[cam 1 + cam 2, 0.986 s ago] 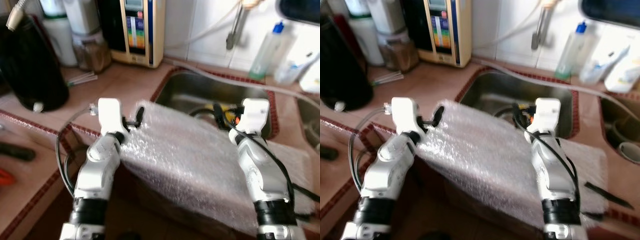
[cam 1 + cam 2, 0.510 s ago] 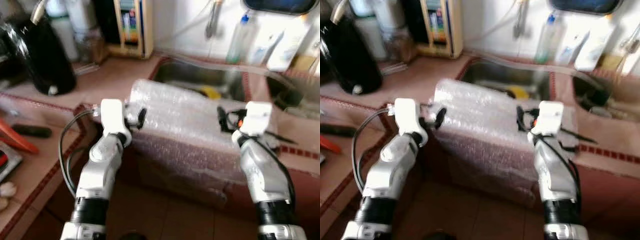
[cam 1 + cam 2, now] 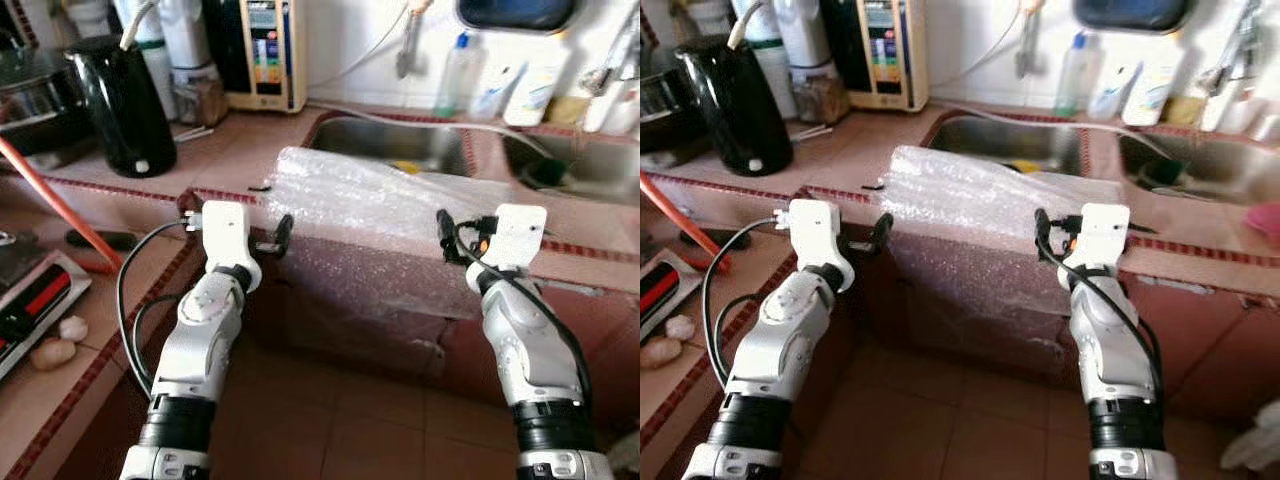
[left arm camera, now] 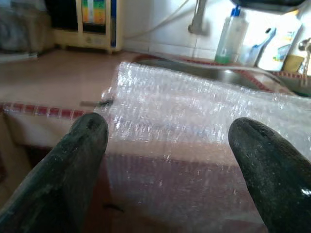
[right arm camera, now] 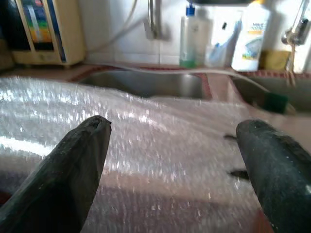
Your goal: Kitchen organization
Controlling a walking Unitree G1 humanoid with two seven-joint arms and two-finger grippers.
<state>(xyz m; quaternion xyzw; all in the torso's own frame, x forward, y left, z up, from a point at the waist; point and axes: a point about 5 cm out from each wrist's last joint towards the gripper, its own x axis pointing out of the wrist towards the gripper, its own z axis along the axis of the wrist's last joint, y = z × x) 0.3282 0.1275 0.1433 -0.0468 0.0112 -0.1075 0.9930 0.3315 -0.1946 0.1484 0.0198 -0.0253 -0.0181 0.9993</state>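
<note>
Draping over the counter's front edge, a sheet of bubble wrap lies before the sink, its lower part hanging down against the cabinet face. Left gripper and right gripper hover just short of it, fingers spread wide, holding nothing. The wrap hides the sink's near rim (a yellow thing inside is barely visible). A black kettle stands well to the left.
</note>
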